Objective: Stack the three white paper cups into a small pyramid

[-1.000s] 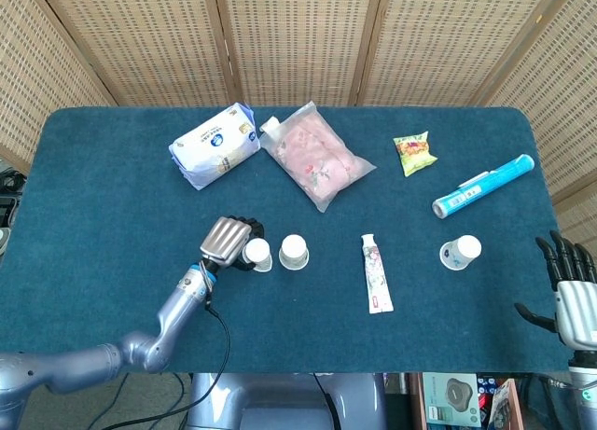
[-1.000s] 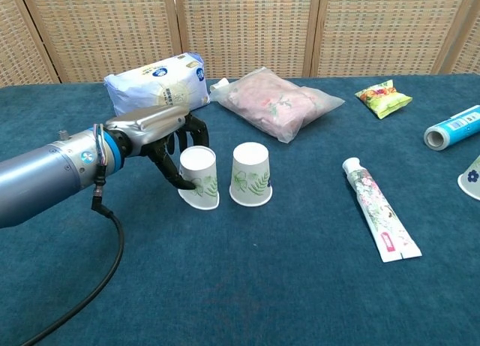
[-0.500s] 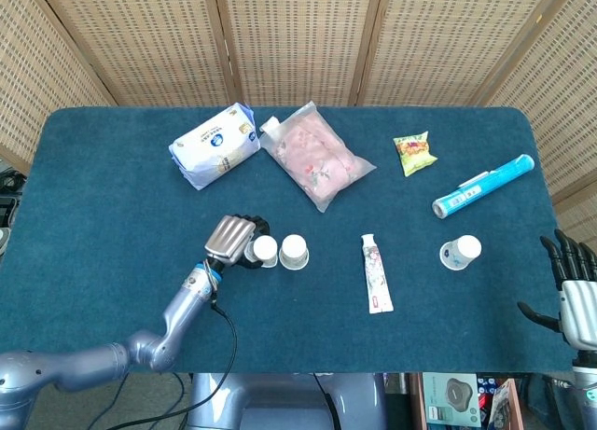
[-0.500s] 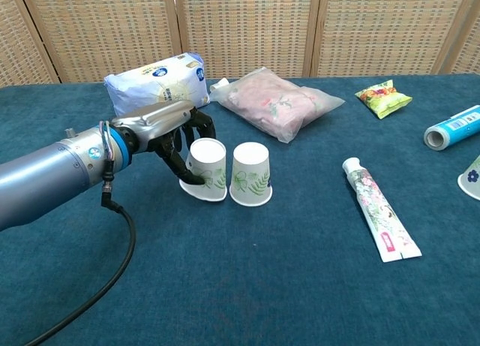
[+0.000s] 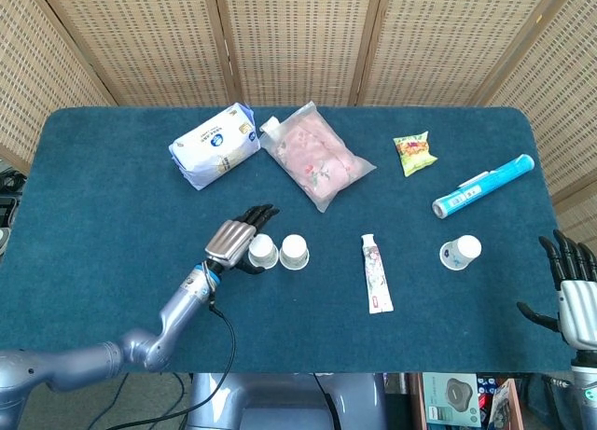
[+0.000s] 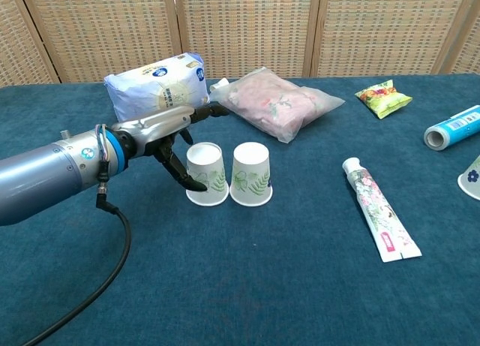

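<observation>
L hand [image 6: 174, 138] sits low over the blue tabletop [image 5: 112, 215], fingers [image 5: 258, 211] spread apart and holding nothing. Its thumb looks to touch the side of the near paper cup [image 6: 207, 173], but I can't tell for sure. That cup stands upside down just in front of the fingers. A 2nd paper cup [image 6: 250, 174] stands upside down right beside it, on the side away from the fingers, rims touching or almost. The 3rd paper cup [image 5: 461, 252] is well apart, nearer the R hand [image 5: 571, 285]. R hand hangs by the tabletop's edge, fingers apart, nothing in them. A tube [image 6: 377, 218] lies between the cup pair and 3rd cup.
</observation>
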Robot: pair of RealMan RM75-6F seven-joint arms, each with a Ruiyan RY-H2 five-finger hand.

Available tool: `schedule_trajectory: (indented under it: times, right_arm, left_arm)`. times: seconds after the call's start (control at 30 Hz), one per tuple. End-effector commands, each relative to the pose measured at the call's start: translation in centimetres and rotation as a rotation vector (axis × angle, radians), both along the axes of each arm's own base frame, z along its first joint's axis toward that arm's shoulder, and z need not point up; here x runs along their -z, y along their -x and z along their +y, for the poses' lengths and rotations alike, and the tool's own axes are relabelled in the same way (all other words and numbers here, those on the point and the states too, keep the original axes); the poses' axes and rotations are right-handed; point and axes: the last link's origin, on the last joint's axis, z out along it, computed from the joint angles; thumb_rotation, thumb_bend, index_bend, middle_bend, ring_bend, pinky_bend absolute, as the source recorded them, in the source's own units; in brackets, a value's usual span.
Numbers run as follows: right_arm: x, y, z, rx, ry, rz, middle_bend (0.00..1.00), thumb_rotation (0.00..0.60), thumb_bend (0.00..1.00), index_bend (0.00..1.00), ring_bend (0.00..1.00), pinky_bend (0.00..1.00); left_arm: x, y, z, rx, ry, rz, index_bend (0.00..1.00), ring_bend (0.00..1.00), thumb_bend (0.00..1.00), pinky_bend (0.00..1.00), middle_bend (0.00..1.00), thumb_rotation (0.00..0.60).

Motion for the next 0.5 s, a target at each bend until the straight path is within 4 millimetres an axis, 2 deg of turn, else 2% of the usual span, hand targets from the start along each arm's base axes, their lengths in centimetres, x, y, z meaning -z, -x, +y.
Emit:
schedule_trajectory:
  times: [0.03,0.1,0.3,0.37,0.5]
  right_arm:
    - [0.0,0.0,0.0,0.0,-0.001,0.0,0.0,0.6,0.0,0.0,0.0,0.0]
    - [0.1,0.0,0.1,-0.002,-0.003,0.001,0.0,0.6,0.0,0.0,0.0,0.0]
    - [0.3,-0.1,0.1,-0.004,-0.011,0.006,0.0,0.6,0.0,0.0,0.0,0.0]
    - [0.4,-0.1,0.1,-0.003,-0.015,0.009,0.0,0.6,0.0,0.0,0.0,0.0]
    - [1.0,-0.4,-0.2,-0.007,-0.051,0.004,0.0,0.6,0.0,0.0,0.0,0.0]
  left_arm:
    - [-0.4,0.2,-0.2,0.003,0.003,-0.009,0.0,0.0,0.15,0.04,0.0,0.6]
    - [-1.8,0.7,-0.7,0.02,-0.008,-0.016,0.0,0.0,0.15,0.0,0.0,0.6]
    - [-6.7,2.7,-1.6,0.033,-0.103,0.005,0.0,0.0,0.15,0.0,0.0,0.6]
    - [-8.7,3.9,-1.8,0.019,-0.158,0.03,0.0,0.0,0.15,0.0,0.0,0.6]
    - [-14.3,7.7,-3.8,-0.041,-0.311,0.126,0.0,0.0,0.15,0.0,0.0,0.6]
